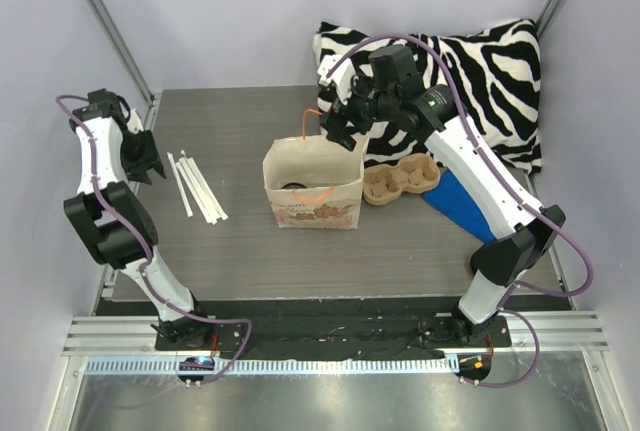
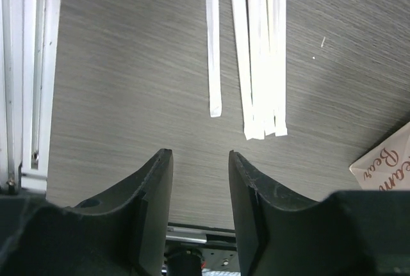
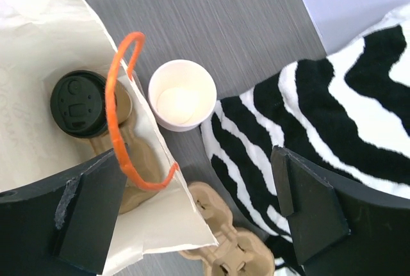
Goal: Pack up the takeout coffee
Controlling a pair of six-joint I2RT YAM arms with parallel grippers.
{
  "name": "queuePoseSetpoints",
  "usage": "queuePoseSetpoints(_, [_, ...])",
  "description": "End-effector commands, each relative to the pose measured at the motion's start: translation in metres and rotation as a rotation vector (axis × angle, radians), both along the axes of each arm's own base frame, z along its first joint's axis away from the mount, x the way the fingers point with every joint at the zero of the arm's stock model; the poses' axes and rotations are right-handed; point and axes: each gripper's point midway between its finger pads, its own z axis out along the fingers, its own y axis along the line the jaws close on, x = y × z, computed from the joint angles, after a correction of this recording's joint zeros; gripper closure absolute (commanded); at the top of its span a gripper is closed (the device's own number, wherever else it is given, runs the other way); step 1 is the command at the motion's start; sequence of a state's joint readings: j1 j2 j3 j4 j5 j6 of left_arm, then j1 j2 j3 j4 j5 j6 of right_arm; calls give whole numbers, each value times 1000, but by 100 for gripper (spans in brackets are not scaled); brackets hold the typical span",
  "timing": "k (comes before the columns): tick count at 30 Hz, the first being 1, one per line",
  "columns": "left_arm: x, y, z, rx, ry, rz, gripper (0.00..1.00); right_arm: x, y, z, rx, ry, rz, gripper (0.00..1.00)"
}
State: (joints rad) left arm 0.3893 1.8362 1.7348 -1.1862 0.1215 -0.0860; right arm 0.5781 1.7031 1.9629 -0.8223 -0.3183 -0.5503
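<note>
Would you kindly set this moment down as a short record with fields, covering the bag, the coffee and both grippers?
bag: paper, open at the top, orange handles, standing on the table
coffee: lid on, upright inside the bag
lidless cup: outside the bag, next to the striped cushion
cup carrier: cardboard, beside the bag
straws: wrapped, lying on the left arm's side
right gripper: open, empty, above the bag's edge
left gripper: open, empty, near the straws

Grey table (image 1: 250, 131): bag (image 1: 312, 196), straws (image 1: 195, 186), carrier (image 1: 400, 181)
</note>
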Motion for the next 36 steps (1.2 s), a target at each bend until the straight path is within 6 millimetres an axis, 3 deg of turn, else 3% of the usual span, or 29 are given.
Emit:
queuePoseSetpoints(1, [24, 1, -7, 16, -61, -50, 57, 4, -16, 33, 50, -79, -105, 0])
queuePoseSetpoints(8, [61, 5, -43, -29, -66, -12, 56, 10, -36, 34, 12, -105, -200, 0])
queuePoseSetpoints(18, [82, 14, -86, 28, -17, -33, 59, 27, -52, 42, -21, -148, -316, 0])
queuePoseSetpoints(22, [85, 16, -109, 30, 30, -33, 62, 33, -58, 49, -22, -162, -365, 0])
queuePoseSetpoints(31, [87, 12, -137, 45, 70, -53, 63, 46, -57, 74, 27, -194, -414, 0])
queuePoseSetpoints(36, [71, 24, -140, 115, 137, -54, 78, 50, -55, 81, 40, -206, -419, 0])
